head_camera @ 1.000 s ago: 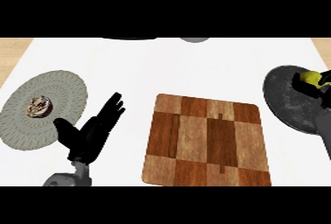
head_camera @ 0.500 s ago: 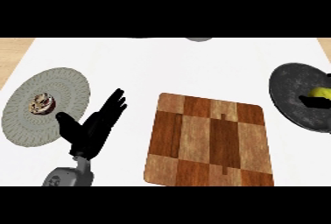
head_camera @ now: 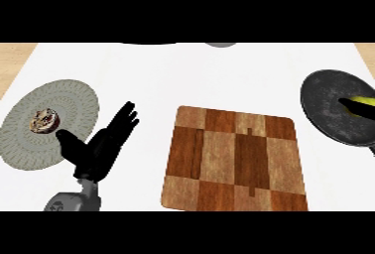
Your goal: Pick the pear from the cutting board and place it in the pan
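Left hand is sitting at the near left, just left of the cutting board. Fingers are pointing up and to the right, toward the far side, thumb is sticking out to the left, and it's holding nothing. Its thumb is overlapping the right rim of the plate in this view; can't tell if it's touching. Grey forearm is coming in from the near edge below it.

Right hand is partly showing at the right edge of the frame, over the pear.

Pear is lying in the pan at the far right, toward the pan's right side, partly cut by the frame edge. Only a yellow-green sliver is showing. Pan is dark and round, sitting just right of the board's far right corner, with a narrow strip of counter between them.

Cutting board is lying flat in the middle of the white counter, wood checker pattern, nothing sitting on it.

Grey plate is resting at the left, carrying a small brown item on its left half; can't make out what it is.
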